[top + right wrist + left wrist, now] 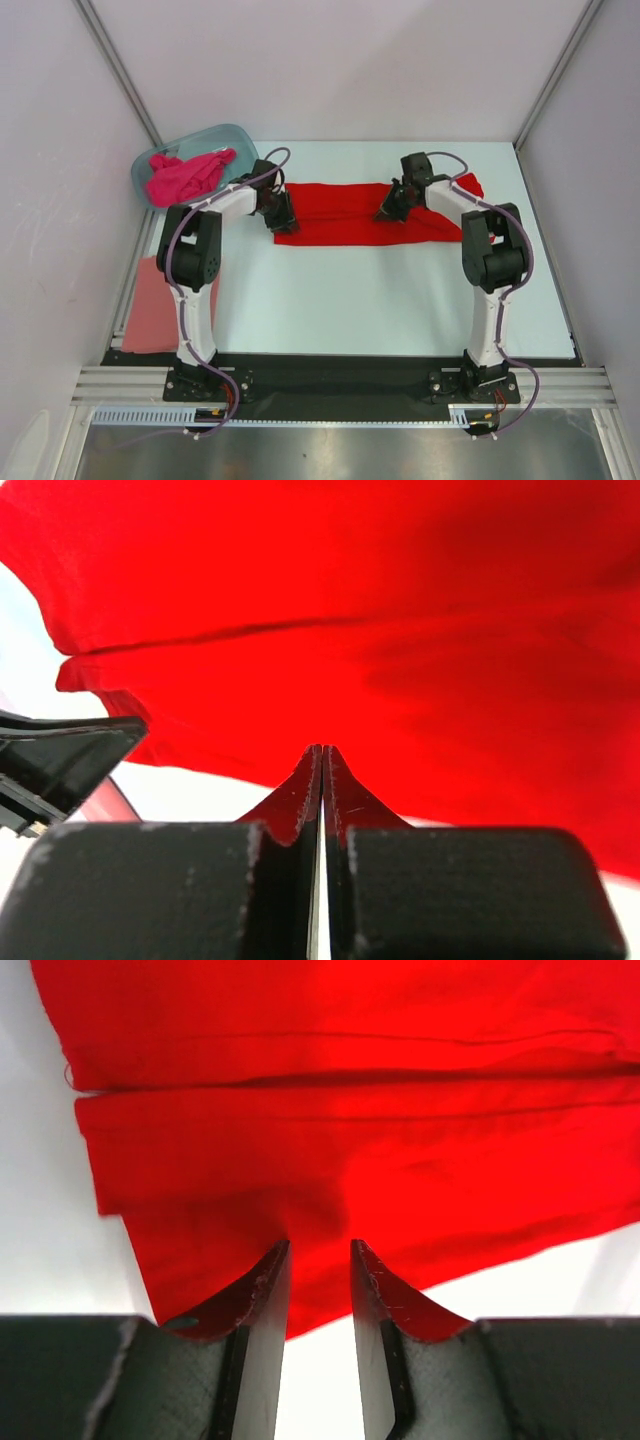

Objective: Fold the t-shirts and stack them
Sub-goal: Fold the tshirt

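A bright red t-shirt (340,212) lies folded into a long band across the far middle of the table. My left gripper (283,218) is at its left end. In the left wrist view it (320,1245) stands open, tips over the red cloth (350,1130), with bare table showing between the fingers. My right gripper (388,210) sits on the band right of centre. In the right wrist view it (322,748) is shut, tips at the near edge of the red cloth (350,630), and no cloth shows between them. A magenta t-shirt (185,176) is bunched in the tub. A salmon-pink t-shirt (160,305) lies flat at the table's left edge.
The translucent blue-grey tub (228,135) stands at the back left corner, just behind the left arm's wrist. White walls close the table on three sides. The white tabletop (350,300) stretches between the red shirt and the arm bases.
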